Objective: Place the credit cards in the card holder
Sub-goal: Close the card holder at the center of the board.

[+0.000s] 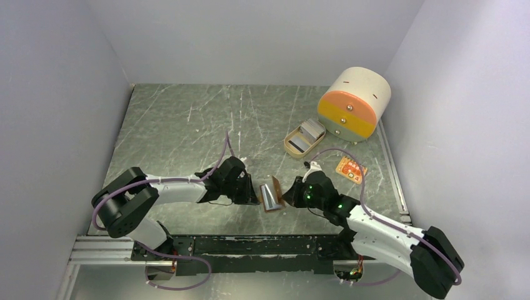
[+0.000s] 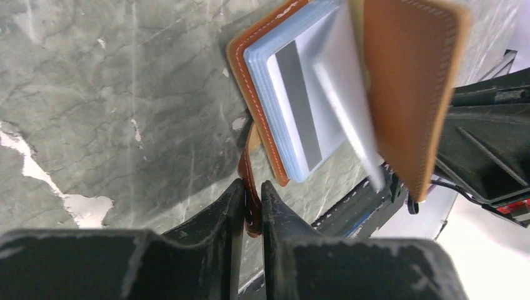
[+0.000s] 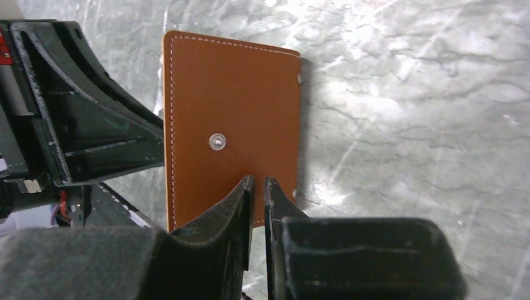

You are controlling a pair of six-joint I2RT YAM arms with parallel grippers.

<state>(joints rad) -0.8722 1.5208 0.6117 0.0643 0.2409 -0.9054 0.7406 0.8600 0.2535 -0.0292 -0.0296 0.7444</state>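
Two thin pinches on one open card holder (image 2: 406, 94), and a card that looks loose!

My left claw (image 2: 252, 187) is nipped almost closed on the holder's thin strap (image 2: 249, 150). My right claw (image 3: 257, 182) is down to a slit over the flap's lower edge. The holder lies open between them. The credit cards (image 2: 306, 112) lie inside it, one pale card tilted between the halves. The risk, I reckon, is that the strap slips or the flap twists, the holder flops over, and that card slides out. More credit cards wait in the dish (image 1: 289, 150).
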